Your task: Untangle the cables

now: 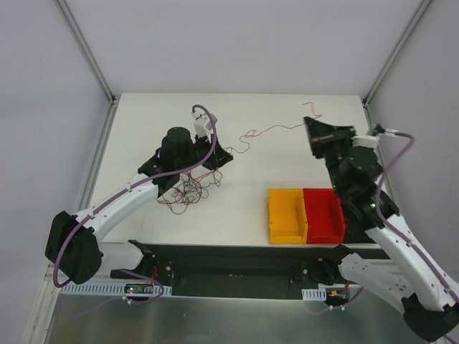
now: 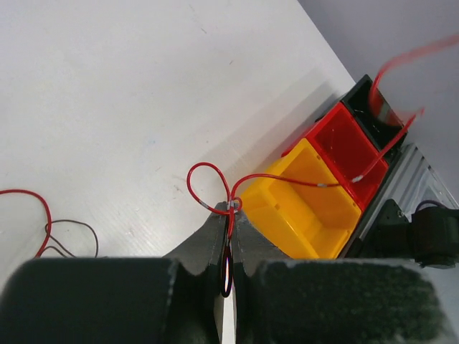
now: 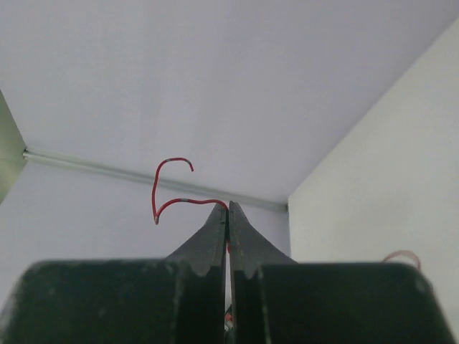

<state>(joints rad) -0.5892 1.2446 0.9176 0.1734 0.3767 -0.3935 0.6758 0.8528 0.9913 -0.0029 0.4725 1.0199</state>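
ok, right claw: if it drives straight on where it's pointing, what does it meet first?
Only the loose tail of the red cable it grips curls ahead of the right claw. Past that, the way looks free up to the enclosure wall by the frame rail; depth unclear.

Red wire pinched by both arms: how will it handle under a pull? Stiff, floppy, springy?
Probably floppy: the red wire wavers in kinks between the left gripper and right gripper instead of running straight. Likely holds some set: its free end curls in mid-air past the right fingers. Hair-thin and light, so pulling may drag the tangle along.
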